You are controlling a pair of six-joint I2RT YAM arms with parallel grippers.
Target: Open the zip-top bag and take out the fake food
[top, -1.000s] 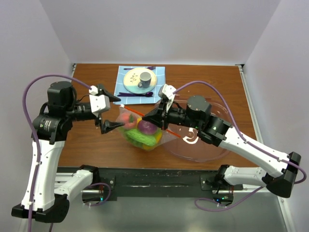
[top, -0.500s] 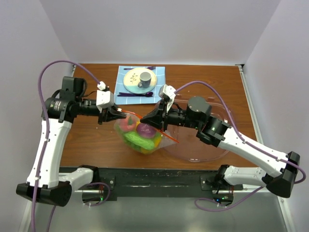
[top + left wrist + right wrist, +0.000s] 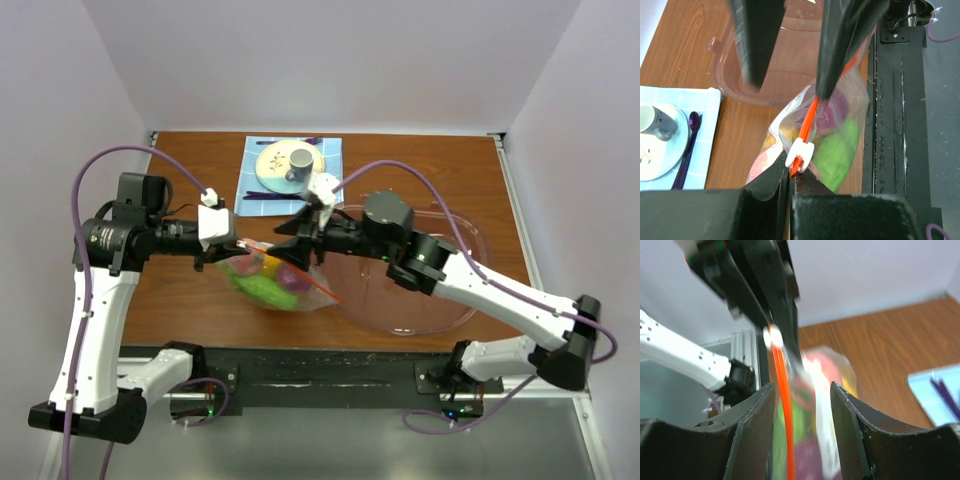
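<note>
Zip-top bag (image 3: 845, 145): left gripper (image 3: 791, 175) clamped on corner, right gripper (image 3: 802, 387) parted astride zipper strip (image 3: 783, 415) (best close squarely, strip taut).

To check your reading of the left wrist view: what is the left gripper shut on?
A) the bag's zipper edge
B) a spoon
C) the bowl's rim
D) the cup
A: the left gripper pinches the bag at its orange zipper, right beside the white slider.

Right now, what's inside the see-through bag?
Through the zip-top bag you can see fake food: a green piece, a purple piece, and something pinkish. Whatever lies beneath them is covered.
</note>
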